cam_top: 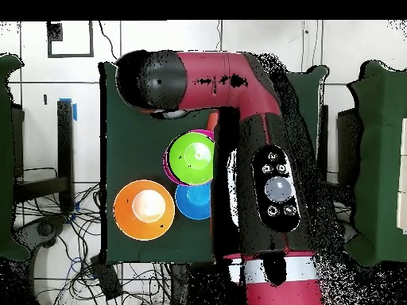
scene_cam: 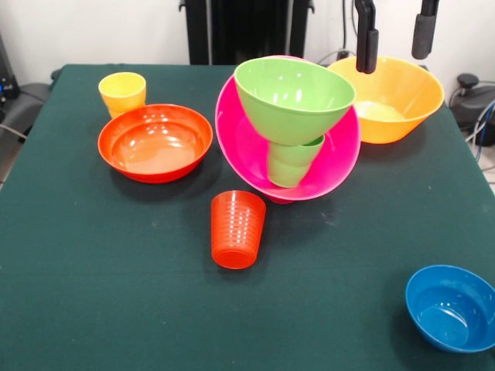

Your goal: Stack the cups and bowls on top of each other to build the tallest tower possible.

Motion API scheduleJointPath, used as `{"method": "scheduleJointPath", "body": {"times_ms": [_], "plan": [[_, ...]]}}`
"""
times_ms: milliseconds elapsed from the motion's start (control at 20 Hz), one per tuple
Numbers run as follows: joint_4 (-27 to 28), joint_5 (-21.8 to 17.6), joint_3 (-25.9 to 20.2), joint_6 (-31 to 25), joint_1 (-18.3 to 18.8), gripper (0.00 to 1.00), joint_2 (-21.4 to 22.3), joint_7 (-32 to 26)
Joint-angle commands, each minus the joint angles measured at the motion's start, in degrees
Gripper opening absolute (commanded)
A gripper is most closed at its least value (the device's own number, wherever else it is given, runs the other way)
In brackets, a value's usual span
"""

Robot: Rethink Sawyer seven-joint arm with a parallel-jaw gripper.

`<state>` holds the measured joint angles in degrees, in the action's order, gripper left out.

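The tower stands near the middle of the table, toward its far side. Its base is the large pink bowl, tipped so its opening faces the front camera. Inside it stands the light green cup, and the lime green bowl sits on that cup, tilted, with its narrow bottom pushed into the cup's mouth.

Just in front of the pink bowl is the ribbed orange-red cup. To the left in the front view lies the wide red-orange bowl, upright and holding nothing, with the yellow cup just behind it, touching or nearly so. Behind the tower on the right sits the large yellow-orange bowl, also with nothing in it. A blue bowl rests well apart at the near right corner.

The gripper hangs high over the near right part of the table, its two dark fingers spread apart and holding nothing.

From overhead, the red arm covers much of the table. The lime green bowl shows with a rim of pink around it, the yellow-orange bowl beside it, and a blue bowl between them and the arm, in a place where the front view shows none. The cups and the gripper are hidden there, except for part of the orange-red cup.
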<state>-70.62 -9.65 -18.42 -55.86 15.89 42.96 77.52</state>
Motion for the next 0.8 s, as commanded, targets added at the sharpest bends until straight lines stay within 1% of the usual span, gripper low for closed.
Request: {"method": "scheduleJointPath", "body": {"times_ms": [50,500,800], "plan": [[-3.1,-2.3,-1.5,2.6,0.3,1.00,-3.5,0.8],[-1.9,-2.5,-1.3,2.1,0.0,1.00,-4.2,1.1],[-2.0,-2.6,-1.2,2.3,-0.1,1.00,-4.1,1.3]]}}
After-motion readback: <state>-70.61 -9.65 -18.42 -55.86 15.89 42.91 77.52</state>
